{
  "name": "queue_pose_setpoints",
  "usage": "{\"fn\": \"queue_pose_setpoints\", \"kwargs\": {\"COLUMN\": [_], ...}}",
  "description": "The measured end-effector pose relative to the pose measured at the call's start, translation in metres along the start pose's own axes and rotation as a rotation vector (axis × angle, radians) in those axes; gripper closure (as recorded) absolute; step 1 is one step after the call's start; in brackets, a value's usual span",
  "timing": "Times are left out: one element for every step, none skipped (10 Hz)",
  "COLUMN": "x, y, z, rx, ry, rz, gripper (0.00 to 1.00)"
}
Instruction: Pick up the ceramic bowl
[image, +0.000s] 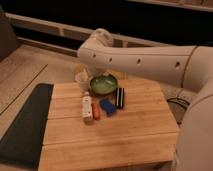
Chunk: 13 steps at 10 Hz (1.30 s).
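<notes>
The ceramic bowl (103, 84) is round, glossy green with a darker rim, and stands at the far middle of the wooden table (115, 135). My white arm (145, 57) reaches in from the right above it. The gripper (83, 72) is at the arm's end, high above the table, and is mostly hidden by the wrist. A pale shape (81, 82) stands there at the bowl's left side. I cannot tell it apart from the gripper. The bowl rests on the table, with other items near it.
In front of the bowl lie a white bottle (87, 107), an orange item (96, 111), a blue item (107, 106) and a black item (120, 97). A dark mat (25, 125) lies left of the table. My own body (197, 125) fills the right side.
</notes>
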Motion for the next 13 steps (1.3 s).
{"fn": "queue_pose_setpoints", "kwargs": {"x": [-0.003,-0.002,0.003,0.008,0.013,0.012,0.01,0.002,-0.003,-0.008,-0.012,-0.011,-0.007], "y": [-0.002,-0.002,-0.008,-0.027,-0.062,-0.089,-0.11,-0.133,-0.149,-0.16,-0.169,-0.171,-0.168], "z": [-0.002,-0.001,0.005,0.014,0.028,0.038,0.047,0.06,0.07,0.079,0.088,0.1,0.112], "rx": [0.002,0.006,0.027,0.065,0.125,0.162,0.18,0.185,0.174,0.154,0.119,0.069,0.02], "ry": [-0.011,-0.007,0.012,0.033,0.051,0.045,0.033,0.004,-0.025,-0.054,-0.088,-0.112,-0.122], "rz": [-0.01,-0.013,-0.005,0.009,0.026,0.035,0.033,0.031,0.037,0.05,0.074,0.101,0.116], "gripper": [0.35,0.35,0.35,0.35,0.35,0.35,0.35,0.35,0.35,0.35,0.35,0.35,0.35]}}
